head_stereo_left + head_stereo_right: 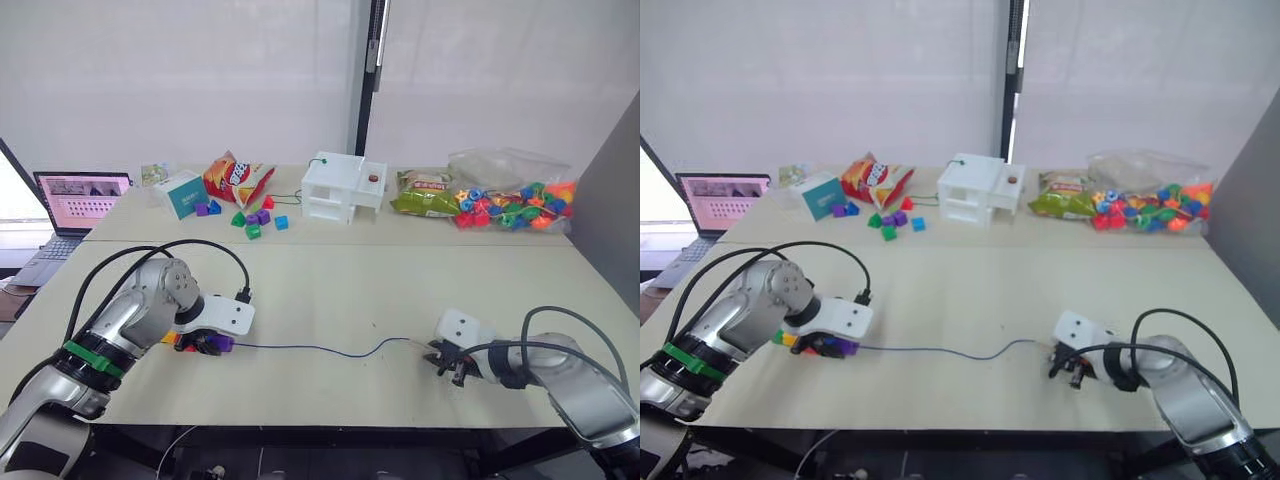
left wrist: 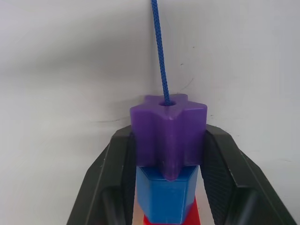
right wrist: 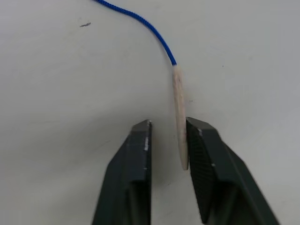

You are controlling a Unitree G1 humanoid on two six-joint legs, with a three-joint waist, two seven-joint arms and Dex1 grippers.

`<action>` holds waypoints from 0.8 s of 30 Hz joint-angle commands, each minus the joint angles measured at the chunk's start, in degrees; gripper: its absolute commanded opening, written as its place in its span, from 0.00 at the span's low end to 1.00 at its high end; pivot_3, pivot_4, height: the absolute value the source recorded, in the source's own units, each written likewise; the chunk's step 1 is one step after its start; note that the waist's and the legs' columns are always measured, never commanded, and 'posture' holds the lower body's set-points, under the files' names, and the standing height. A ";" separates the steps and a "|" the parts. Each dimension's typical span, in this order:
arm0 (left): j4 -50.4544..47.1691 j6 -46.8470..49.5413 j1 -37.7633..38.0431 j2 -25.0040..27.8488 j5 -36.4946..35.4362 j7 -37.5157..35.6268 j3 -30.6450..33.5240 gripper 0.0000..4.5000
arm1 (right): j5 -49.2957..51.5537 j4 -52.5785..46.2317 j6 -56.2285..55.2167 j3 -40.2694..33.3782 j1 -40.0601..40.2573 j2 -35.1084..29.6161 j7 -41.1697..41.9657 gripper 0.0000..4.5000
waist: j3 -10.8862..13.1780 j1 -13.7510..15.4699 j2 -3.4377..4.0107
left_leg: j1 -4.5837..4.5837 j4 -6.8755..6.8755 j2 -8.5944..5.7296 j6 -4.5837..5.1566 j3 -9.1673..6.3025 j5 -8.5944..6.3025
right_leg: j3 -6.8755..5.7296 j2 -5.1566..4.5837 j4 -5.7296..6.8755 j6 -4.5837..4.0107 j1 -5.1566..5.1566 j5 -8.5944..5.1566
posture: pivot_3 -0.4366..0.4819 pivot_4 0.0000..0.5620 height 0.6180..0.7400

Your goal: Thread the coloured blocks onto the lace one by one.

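Note:
My left gripper (image 1: 207,343) is shut on a stack of coloured blocks lying at the table's near left. In the left wrist view a purple block (image 2: 168,136) leads, with a blue block (image 2: 166,197) and a red block (image 2: 168,220) behind it. The dark-blue lace (image 1: 320,349) comes out of the purple block's hole and runs right across the table. Its pale stiff tip (image 3: 178,108) lies on the table between the fingers of my right gripper (image 3: 169,124), against one finger. That gripper is open, low over the table at the near right.
At the back of the table stand a white toy house (image 1: 340,187), a cluster of small blocks (image 1: 250,218), a chips bag (image 1: 235,180), a teal box (image 1: 182,193), a green packet (image 1: 425,198) and a clear bag of beads (image 1: 510,200). A laptop (image 1: 75,205) sits far left.

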 commanded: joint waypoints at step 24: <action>-9.38 5.33 46.18 -8.06 -45.02 13.91 61.90 1.00 | 19.42 -3.25 -4.05 -39.47 23.41 10.66 -3.25 0.98 | 0.54 0.83 -0.49 | -0.82 -0.25 -0.10 -0.15 -0.16 0.05 | -0.11 -1.10 -0.02 -0.06 -0.98 0.06 | 0.48 0.27 1.00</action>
